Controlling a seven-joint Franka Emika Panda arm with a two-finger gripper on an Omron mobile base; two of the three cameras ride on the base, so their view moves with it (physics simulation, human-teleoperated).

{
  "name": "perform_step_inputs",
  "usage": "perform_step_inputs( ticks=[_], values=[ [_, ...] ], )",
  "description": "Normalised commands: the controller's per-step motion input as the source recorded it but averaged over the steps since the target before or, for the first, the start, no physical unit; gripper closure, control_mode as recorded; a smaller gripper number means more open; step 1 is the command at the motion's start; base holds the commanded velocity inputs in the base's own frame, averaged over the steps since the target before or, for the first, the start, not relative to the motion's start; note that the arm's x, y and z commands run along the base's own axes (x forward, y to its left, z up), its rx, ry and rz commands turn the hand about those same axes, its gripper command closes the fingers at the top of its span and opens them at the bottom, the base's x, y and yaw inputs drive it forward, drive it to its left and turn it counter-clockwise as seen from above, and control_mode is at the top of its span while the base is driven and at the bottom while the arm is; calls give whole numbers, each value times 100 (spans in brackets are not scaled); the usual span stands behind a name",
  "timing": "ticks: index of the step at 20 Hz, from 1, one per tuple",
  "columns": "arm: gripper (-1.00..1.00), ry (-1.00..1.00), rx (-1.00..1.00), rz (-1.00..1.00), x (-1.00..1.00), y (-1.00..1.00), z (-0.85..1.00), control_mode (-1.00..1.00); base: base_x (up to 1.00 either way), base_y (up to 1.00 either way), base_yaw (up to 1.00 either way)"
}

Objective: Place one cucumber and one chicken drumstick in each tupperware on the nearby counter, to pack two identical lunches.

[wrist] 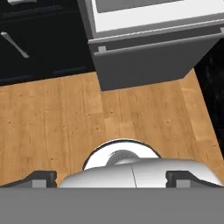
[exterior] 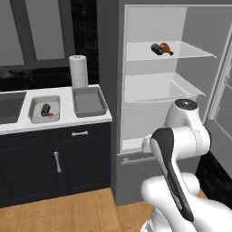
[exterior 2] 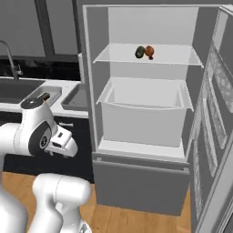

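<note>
We see our jaws standing wide apart and holding nothing, pointed down at the wooden floor [wrist: 65, 118] before the open fridge [exterior 2: 141, 182]. On the table [exterior: 63, 118] the smaller container [exterior: 44, 108] holds a cucumber [exterior: 45, 109] and drumstick; the larger container [exterior: 89, 101] sits just beside it. Another cucumber [exterior 2: 139, 52] and drumstick [exterior 2: 149, 51] lie touching on the fridge's upper shelf [exterior 2: 177, 57].

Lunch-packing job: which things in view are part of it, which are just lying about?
Job:
- smaller tupperware, already holding a cucumber and drumstick
- larger tupperware
- second cucumber and drumstick, on the fridge shelf
- counter
- gripper, open, holding nothing

Lying about:
- paper towel roll
- sink
- fridge drawer
</note>
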Motion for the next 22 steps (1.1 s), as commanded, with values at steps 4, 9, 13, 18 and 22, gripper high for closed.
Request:
perform_step_inputs(
  ticks=[4, 9, 13, 18, 22],
  values=[
    [-100, 0, 0, 0, 0, 0, 0, 100, 40, -77, 25],
    [-100, 0, 0, 0, 0, 0, 0, 100, 46, -85, 20],
    [-100, 0, 0, 0, 0, 0, 0, 100, 81, -38, 5],
    [-100, 0, 0, 0, 0, 0, 0, 100, 100, 19, -6],
    [-100, 0, 0, 0, 0, 0, 0, 100, 100, 14, -12]
  ],
)
